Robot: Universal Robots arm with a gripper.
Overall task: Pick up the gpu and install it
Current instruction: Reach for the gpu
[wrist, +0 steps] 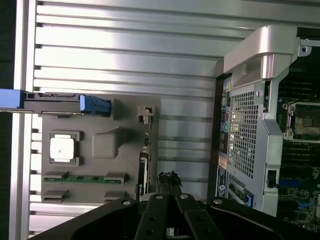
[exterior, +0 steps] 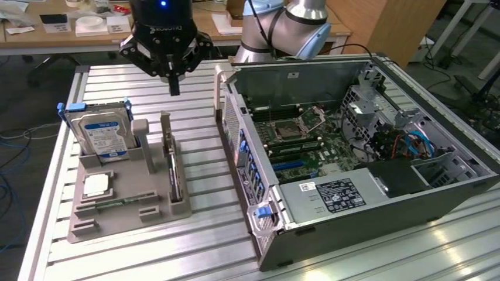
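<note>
Closed and empty, the hand (exterior: 173,89) hangs over the worktop (exterior: 117,82) by the right edge of the grey holder (exterior: 117,219). There the gpu (exterior: 173,175) stands on edge, apparently slotted for an easy grasp, left of the open computer case (exterior: 352,146) in the exterior view.

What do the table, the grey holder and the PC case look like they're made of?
Table: likely aluminium, brushed, in slatted profiles with bright glare streaks. Holder: probably plastic, matte grey, with moulded or printed slots and no shine. Case: seems painted sheet metal, dark outside, with a bare silvery perforated rear panel.
</note>
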